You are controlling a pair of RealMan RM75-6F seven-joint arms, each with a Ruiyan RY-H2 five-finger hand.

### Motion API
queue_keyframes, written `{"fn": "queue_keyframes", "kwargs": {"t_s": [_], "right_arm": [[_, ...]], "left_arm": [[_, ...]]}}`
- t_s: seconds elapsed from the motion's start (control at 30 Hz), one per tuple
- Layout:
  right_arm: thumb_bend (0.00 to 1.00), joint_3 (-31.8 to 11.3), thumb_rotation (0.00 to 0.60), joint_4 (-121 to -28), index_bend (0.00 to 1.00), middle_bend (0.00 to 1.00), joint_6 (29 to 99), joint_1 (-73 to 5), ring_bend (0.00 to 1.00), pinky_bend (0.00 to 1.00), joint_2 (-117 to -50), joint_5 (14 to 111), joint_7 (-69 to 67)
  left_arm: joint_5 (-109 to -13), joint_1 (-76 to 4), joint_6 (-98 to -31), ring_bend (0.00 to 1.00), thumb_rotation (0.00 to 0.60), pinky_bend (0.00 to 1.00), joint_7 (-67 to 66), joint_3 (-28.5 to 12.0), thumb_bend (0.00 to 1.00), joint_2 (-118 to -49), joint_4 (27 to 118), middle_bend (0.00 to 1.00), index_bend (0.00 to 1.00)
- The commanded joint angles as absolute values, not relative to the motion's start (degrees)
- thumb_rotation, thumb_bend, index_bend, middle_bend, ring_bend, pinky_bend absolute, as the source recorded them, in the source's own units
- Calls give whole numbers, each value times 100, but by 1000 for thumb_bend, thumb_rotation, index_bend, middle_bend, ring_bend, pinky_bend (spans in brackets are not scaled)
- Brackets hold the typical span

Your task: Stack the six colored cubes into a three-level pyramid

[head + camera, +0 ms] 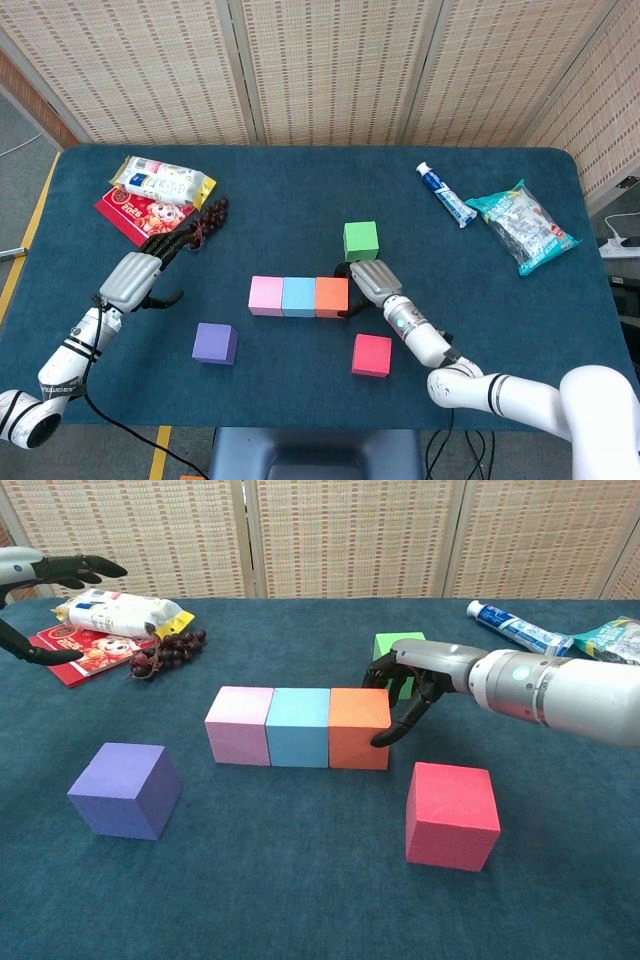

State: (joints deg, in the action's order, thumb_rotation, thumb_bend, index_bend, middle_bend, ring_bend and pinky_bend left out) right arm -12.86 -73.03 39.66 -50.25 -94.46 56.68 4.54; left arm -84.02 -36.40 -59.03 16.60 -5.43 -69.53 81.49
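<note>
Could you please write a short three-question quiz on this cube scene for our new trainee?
1. True or false: the orange cube touches the blue cube.
2. Which cube does the right robot hand touch? A) red B) orange C) purple
3. Fill in: the bottom row reads pink cube, blue, ____.

Key: 1 true; 2 B; 3 orange. The red cube, purple cube and green cube lie loose; the left robot hand holds nothing.

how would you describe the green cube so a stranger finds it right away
Find the row of pink, blue and orange cubes mid-table. Just behind its orange end, beyond the right robot hand, sits the green cube. It is the only green cube and stands alone, apart from the row.
</note>
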Motion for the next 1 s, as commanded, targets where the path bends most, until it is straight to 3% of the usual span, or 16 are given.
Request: {"fn": "queue_keyframes", "kwargs": {"t_s": [0.03,1.0], "right_arm": [[128,-1283,600,-7307,511,463,3961,-5026,443,590,-9435,5668,448],[128,-1294,600,-7432,494,463,3945,-5049,443,590,-9344,5622,375]], "left_arm": [[-8405,-3639,-5905,0,600,74,1674,-543,339,-6957,8139,0,0],[-8419,-3652,-5896,0,600,74,1712,-541,339,-6974,8100,0,0]]}}
